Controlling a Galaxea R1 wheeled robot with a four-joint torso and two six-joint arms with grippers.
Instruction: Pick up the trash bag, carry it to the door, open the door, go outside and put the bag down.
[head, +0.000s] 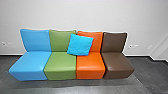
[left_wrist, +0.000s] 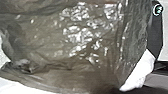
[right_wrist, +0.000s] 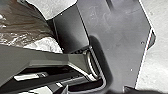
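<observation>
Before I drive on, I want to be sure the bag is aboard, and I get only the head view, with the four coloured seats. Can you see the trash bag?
Observer: Yes, the trash bag shows large in the left wrist view.

Operator: Does the right wrist camera catch it too?

Observer: Yes, part of its brown plastic shows there.

Operator: Is that plastic smooth or wrinkled?

Observer: Wrinkled, with bright glints across the creases.
</observation>
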